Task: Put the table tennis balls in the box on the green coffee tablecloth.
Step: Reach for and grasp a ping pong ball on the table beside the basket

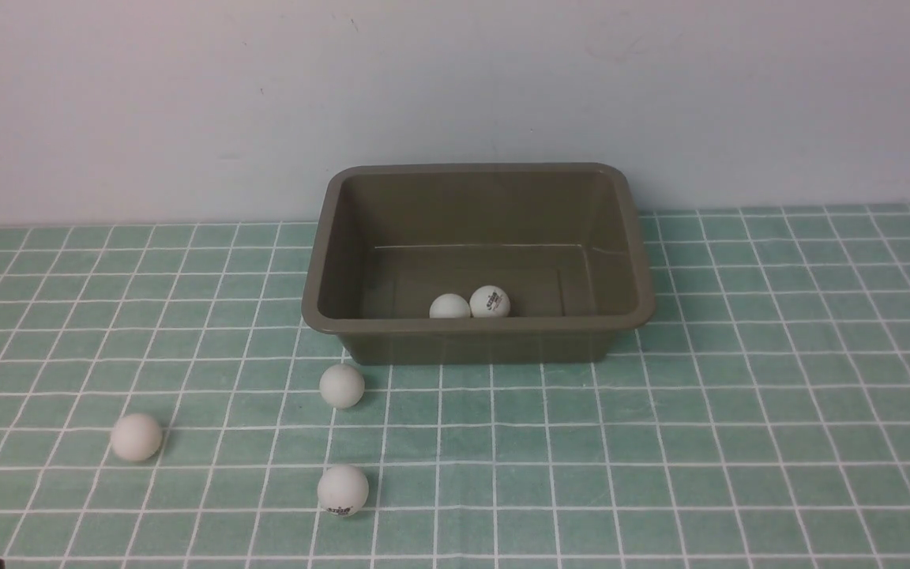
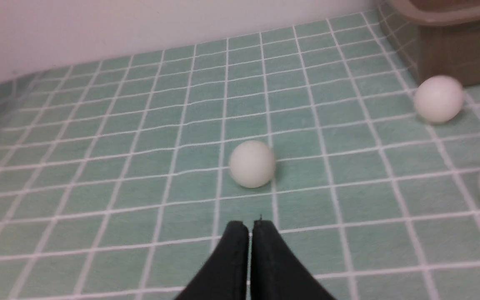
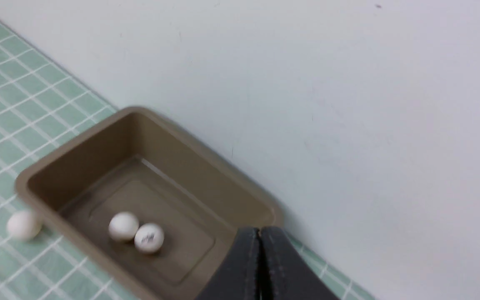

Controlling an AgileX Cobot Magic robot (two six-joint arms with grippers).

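The left gripper (image 2: 250,227) hangs low over the cloth (image 1: 739,442), jaws pressed together with nothing between them. The left ball (image 1: 137,436) lies just ahead of its tips, toward the cloth's left edge. The right gripper (image 3: 260,233) is likewise closed and empty, held high with the box (image 1: 550,324) below it.

The left ball looks like the next pick. The jaws should part wider than the ball before the gripper descends, straddle it at its middle, and close gently. A light, smooth ball will likely roll or squirt free if nudged off-centre. Letting go low inside the box should keep it from bouncing out.

There are five balls. A plain ball (image 1: 449,307) and a printed ball (image 1: 490,302) touch in the box, by its near wall. Three lie on the cloth: the left ball, a corner ball (image 1: 342,386) just off the box's near-left corner, and a front ball (image 1: 343,490) nearer the cloth's near edge. There is one box, by the far edge, and one cloth.
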